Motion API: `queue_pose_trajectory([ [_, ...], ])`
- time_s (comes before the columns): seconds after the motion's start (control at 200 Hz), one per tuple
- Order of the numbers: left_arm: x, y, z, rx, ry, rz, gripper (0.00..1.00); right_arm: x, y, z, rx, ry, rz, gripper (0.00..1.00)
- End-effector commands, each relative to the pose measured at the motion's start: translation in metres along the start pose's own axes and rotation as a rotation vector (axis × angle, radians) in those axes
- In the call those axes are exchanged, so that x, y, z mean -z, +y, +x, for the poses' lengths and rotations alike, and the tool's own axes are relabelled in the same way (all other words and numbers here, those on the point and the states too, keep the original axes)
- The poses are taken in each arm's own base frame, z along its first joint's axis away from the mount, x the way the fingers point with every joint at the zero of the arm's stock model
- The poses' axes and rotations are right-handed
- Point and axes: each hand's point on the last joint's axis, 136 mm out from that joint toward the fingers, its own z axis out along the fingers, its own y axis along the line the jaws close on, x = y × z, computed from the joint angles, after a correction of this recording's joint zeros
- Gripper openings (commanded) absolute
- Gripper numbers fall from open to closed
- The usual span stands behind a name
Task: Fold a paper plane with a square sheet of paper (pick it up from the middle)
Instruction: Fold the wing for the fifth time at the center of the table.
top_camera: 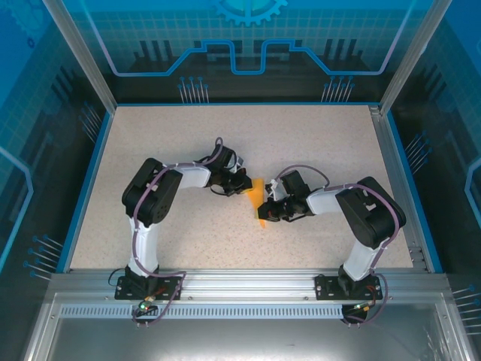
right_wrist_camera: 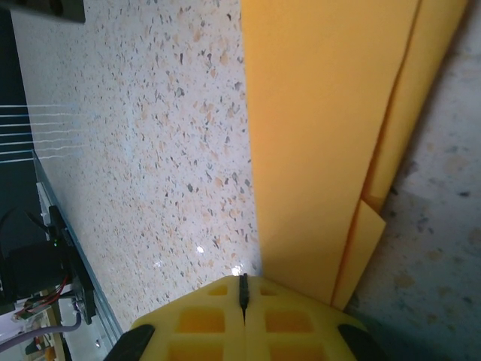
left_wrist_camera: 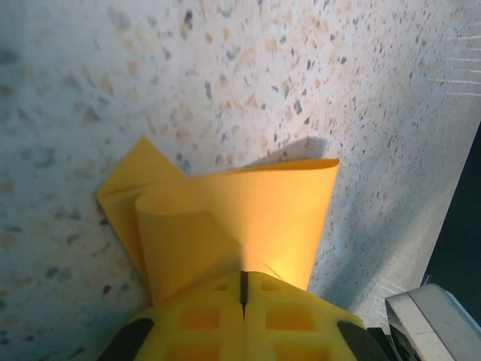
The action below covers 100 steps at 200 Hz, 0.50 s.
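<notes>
Your left gripper [top_camera: 246, 186] and right gripper [top_camera: 270, 210] are each pinched shut on the part-folded paper [top_camera: 259, 195], centre of the top view. Grip firmly and flatten its curled layer [left_wrist_camera: 225, 218] on the table [top_camera: 188, 135] before creasing.

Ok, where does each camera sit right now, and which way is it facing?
Top: above and behind, looking down at the table; both arms show, left claw and right claw meeting at the paper.
Left wrist: on the left arm, looking along its shut claw, which pinches the curled paper.
Right wrist: on the right arm, looking along its shut claw at the paper's flat side.
Shared: all see the paper and table.
</notes>
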Motion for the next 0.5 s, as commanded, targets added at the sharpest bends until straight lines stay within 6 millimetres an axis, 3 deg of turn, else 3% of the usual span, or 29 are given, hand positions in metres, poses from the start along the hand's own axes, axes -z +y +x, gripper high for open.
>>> queue_pose_trajectory([
  [0.0,0.003,0.022,-0.024,-0.02,-0.042,-0.06,0.0,-0.002,-0.043,0.047,-0.143,0.148,0.134,0.03],
  [0.345,0.016,0.024,-0.052,-0.054,-0.054,-0.039,0.0,-0.003,-0.04,0.047,-0.129,0.16,0.119,0.04],
  [0.495,0.034,0.013,-0.065,-0.056,-0.086,-0.016,0.0,-0.003,-0.037,0.044,-0.123,0.162,0.115,0.04],
])
